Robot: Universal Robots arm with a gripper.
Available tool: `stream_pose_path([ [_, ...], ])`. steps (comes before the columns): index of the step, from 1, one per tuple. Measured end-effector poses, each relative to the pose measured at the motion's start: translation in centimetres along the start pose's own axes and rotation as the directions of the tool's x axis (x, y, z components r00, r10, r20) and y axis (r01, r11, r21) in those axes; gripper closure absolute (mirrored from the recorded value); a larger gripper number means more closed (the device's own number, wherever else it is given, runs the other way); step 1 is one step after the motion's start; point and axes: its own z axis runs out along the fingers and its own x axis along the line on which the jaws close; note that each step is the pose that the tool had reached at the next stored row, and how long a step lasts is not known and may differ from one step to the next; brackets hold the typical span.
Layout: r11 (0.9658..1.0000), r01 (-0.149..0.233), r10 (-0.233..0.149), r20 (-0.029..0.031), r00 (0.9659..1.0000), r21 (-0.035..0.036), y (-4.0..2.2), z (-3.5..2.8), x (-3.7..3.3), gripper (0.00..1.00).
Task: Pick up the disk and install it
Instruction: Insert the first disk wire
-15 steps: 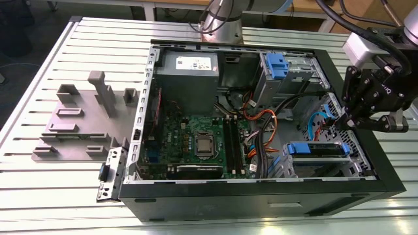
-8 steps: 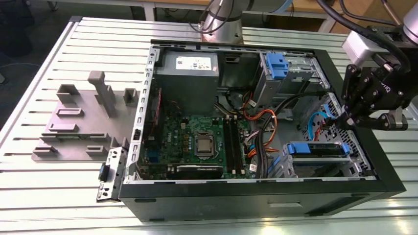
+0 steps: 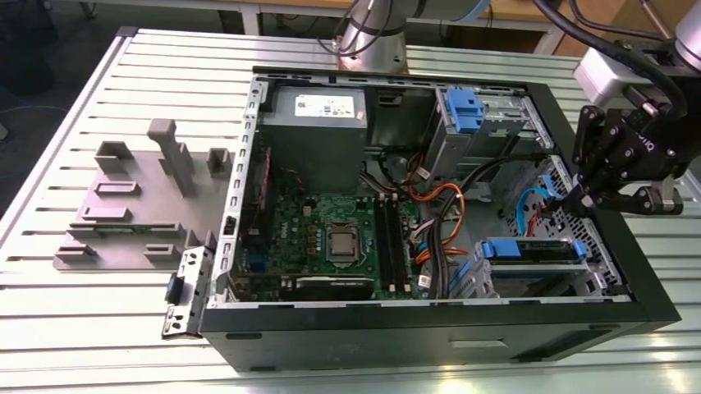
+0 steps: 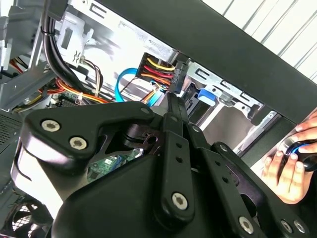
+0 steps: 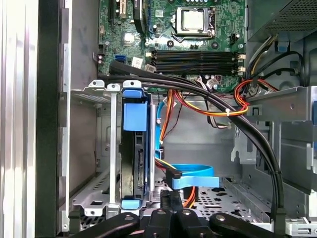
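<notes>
The disk [image 3: 533, 249] sits edge-on in the grey drive cage [image 3: 482, 283] at the case's near corner on the exterior view's right, its blue rails and end tab showing. The first wrist view shows the disk [image 5: 134, 163] standing in its slot with the blue tab [image 5: 134, 116] at the end. My gripper [image 3: 576, 199] hangs just inside the case wall on the exterior view's right, beyond the disk and apart from it. In both wrist views the gripper [image 5: 169, 197] [image 4: 171, 101] is shut with nothing between its fingers, close to a black cable plug [image 5: 173, 174].
A blue bracket [image 3: 465, 110] sits on the far drive bay, beside the grey power supply [image 3: 315, 111]. Black, orange and blue cables [image 5: 208, 101] cross the space between cage and motherboard [image 3: 334, 238]. A person's hand [image 4: 290, 166] rests outside the case. A grey fixture [image 3: 137, 193] lies on the table.
</notes>
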Motion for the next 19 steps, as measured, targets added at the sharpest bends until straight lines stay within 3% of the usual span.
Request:
stream_pose_path([
  [8,1.0000,0.000,0.000,-0.0002,1.0000,0.0000,-0.08,-0.11,-0.25,0.89],
  [15,1.0000,0.000,0.000,-0.0055,1.0000,-0.0007,-0.15,-0.11,-0.25,0.89],
  [17,1.0000,0.000,0.000,-0.0070,1.0000,-0.0013,-0.19,-0.12,-0.26,0.83],
  [19,1.0000,0.000,0.000,-0.0095,1.0000,-0.0020,-0.22,-0.11,-0.27,0.83],
])
